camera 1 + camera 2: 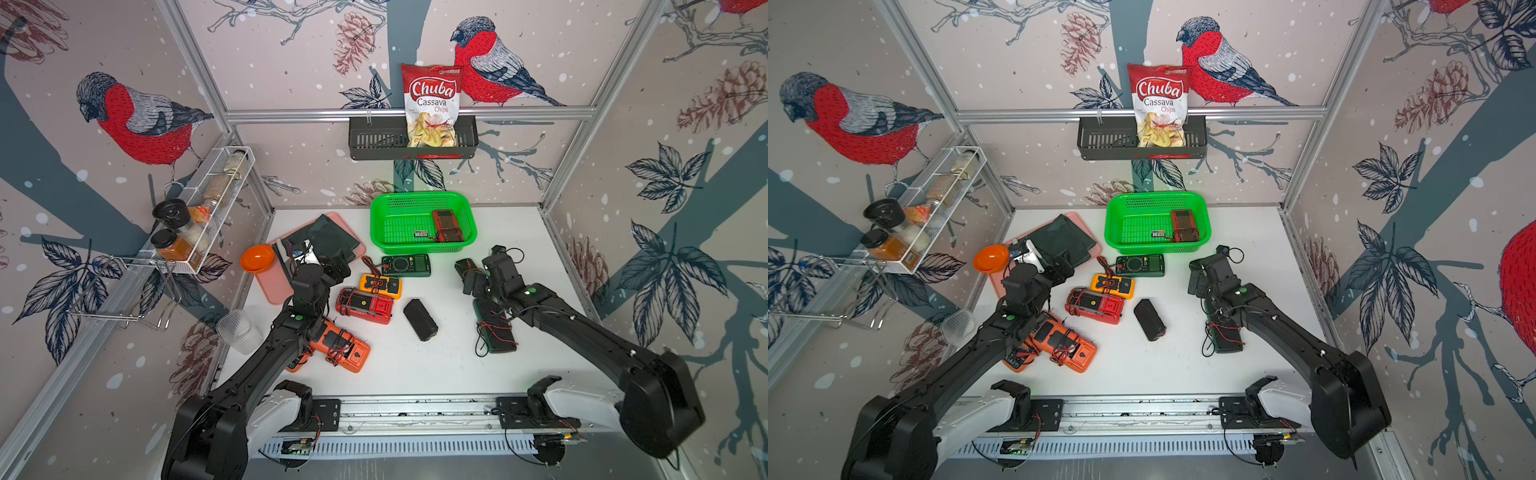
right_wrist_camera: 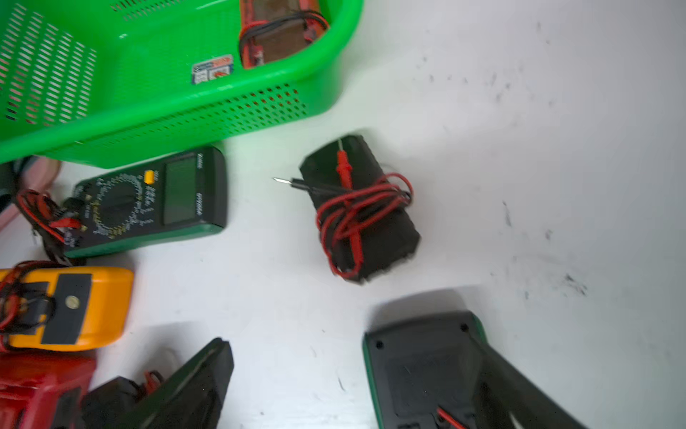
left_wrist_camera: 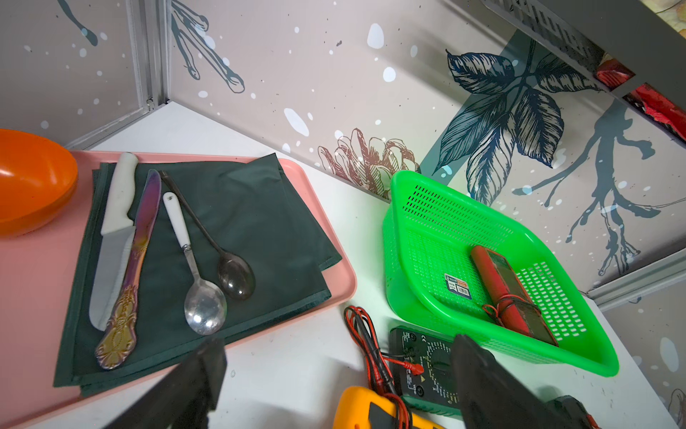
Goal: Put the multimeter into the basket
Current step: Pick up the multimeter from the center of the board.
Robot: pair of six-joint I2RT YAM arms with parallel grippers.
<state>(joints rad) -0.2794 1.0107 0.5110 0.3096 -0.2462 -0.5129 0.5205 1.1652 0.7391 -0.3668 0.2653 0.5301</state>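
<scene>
Only thing you can actually read is "Chuba Cassava Chips" on the red-and-white snack bag (image 1: 432, 99) at the far side. The sticker (image 3: 458, 286) in the basket (image 3: 408, 208) is too small to make out.

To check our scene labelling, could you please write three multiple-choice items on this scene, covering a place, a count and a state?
1. The dark red multimeter lies: A inside the green basket; B beside it; C under it.
2. Spoons on the dark green cloth: A one; B two; C four.
3. The left end effector is: A open; B shut, empty; C shut on a spoon.
Answers: A, it rests on the basket's floor; B, two lie side by side; A, its fingers stand wide apart.
</scene>
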